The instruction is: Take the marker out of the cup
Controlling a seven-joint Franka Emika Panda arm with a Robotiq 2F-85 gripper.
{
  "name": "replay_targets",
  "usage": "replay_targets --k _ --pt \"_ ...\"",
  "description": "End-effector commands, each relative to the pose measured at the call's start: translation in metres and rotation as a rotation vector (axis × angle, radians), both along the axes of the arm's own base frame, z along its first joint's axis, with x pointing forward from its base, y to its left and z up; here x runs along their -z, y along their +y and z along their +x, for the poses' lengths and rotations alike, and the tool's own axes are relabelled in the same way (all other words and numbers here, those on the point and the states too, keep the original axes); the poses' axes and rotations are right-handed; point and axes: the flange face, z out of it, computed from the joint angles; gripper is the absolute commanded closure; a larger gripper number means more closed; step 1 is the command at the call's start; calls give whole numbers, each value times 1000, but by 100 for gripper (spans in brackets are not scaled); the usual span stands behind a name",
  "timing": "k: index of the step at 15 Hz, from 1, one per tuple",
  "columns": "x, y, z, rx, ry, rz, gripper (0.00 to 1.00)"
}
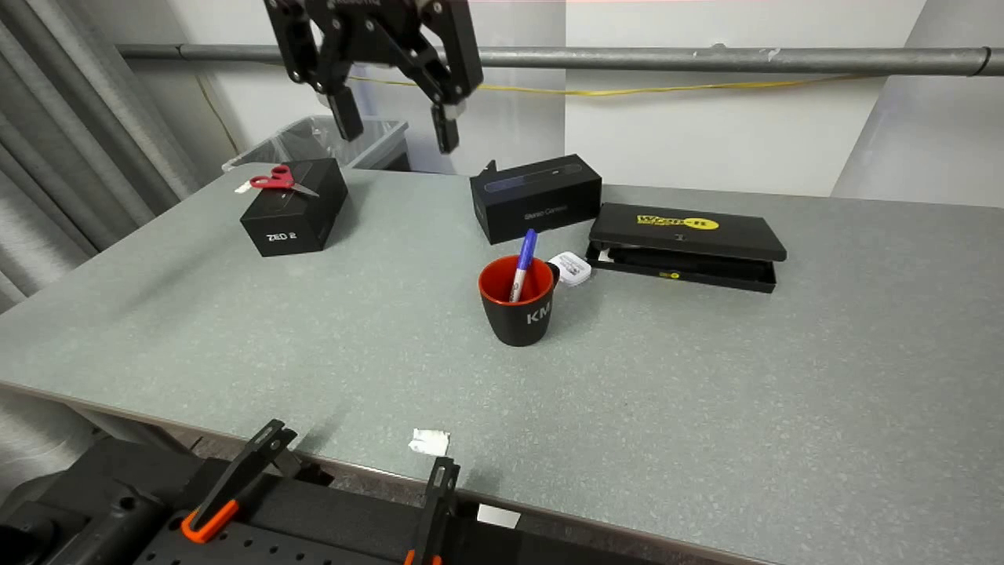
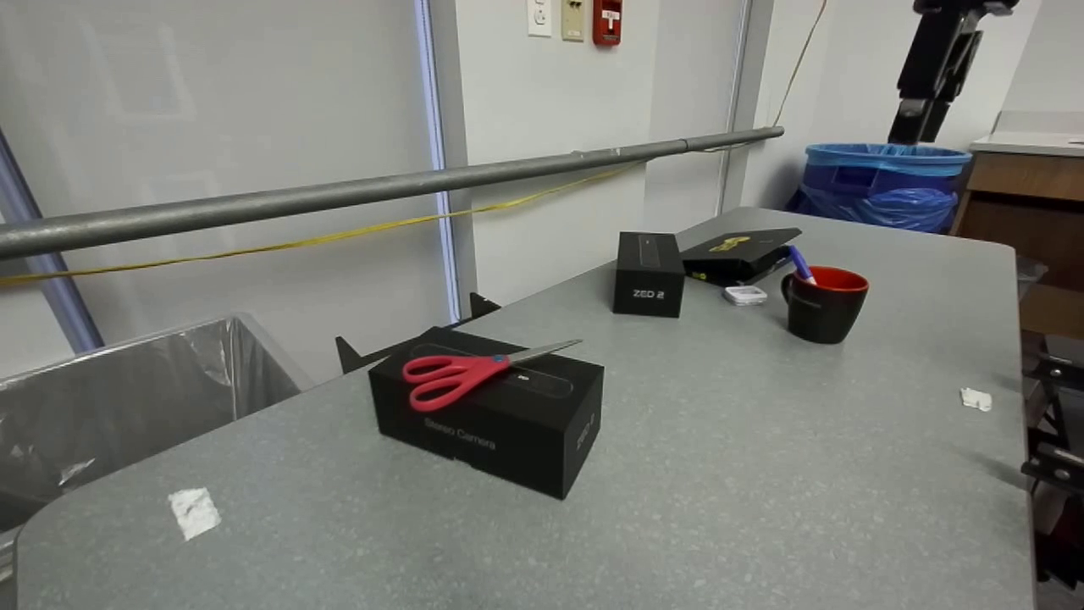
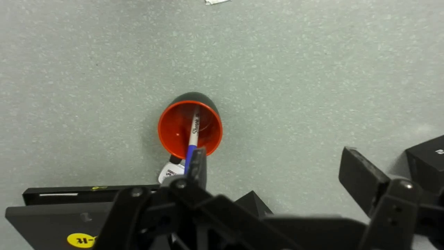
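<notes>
A gray table (image 1: 784, 392) is carrying things
The cup (image 1: 510, 323) is standing upright; a white square (image 1: 572, 268) is lying between it and a black case (image 1: 690, 231); two boxes (image 1: 537, 204) are sitting apart, white scraps (image 1: 430, 442) near its edges.

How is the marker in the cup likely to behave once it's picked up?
The marker is probably stiff and light, judging by its slim, straight body. That body looks rounded, so it might twist in the gripper or roll on the table. It leans over the rim of the cup, so a sideways pull could tip the cup.
</notes>
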Motion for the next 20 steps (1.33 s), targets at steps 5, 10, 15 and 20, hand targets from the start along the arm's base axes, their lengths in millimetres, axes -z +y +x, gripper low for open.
replay_targets --k 5,10,15,20 --pt "77 -52 37 144 -58 -89 0" --pt "83 -57 33 155 -28 -60 0" --pt "101 -58 45 186 -17 -87 0" --pt "136 -60 62 251 2 -130 0"
